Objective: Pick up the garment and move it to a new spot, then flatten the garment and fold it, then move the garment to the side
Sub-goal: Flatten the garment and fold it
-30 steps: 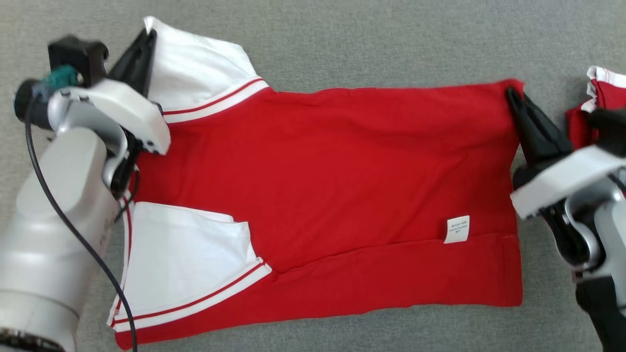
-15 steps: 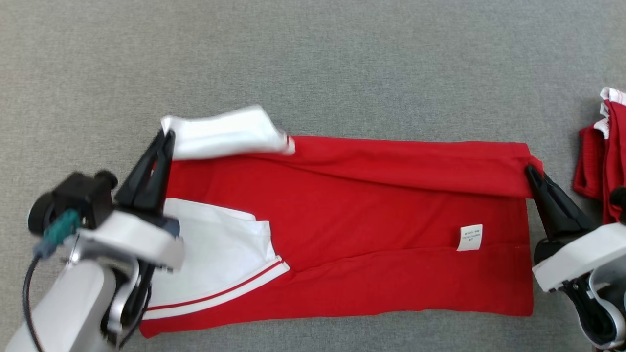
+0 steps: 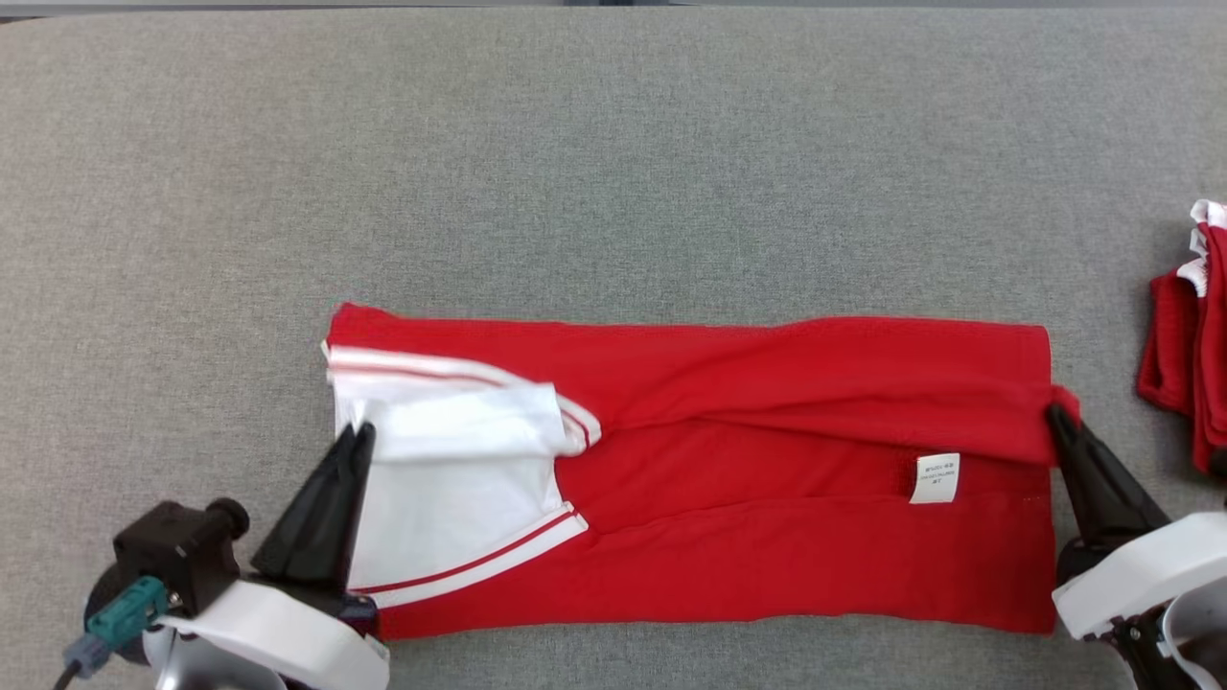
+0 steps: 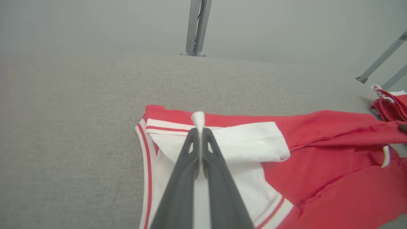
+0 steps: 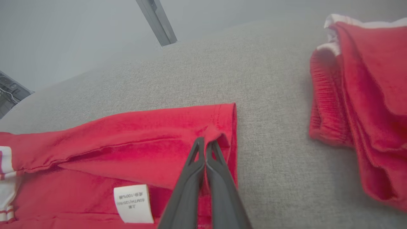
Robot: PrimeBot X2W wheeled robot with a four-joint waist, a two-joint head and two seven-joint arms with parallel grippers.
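Grey woven cloth covers the table, flat and even.

Garment: red shirt with white sleeves. It lies lengthwise across the near middle of the table, sleeve end toward the robot's left, hem end toward its right. The far long side is folded over toward the robot, so a red flap covers the upper part of the body. The crease runs straight along the far side.

Sleeves: the lower sleeve lies flat, white with red-striped trim. The upper sleeve is turned over on top of it.

Left gripper: fingers pressed together on the corner of the upper sleeve. In the left wrist view a tab of white cloth pokes out past the tips.

Right gripper: fingers closed on the red hem corner of the flap at the garment's right end. The right wrist view shows the cloth bunched between the tips.

Label: small, white, on the red cloth just below the flap's edge, near the right gripper.

Second pile of red cloth, with white trim, sits at the table's right edge, apart from the garment.

Metal post stands beyond the far table edge.
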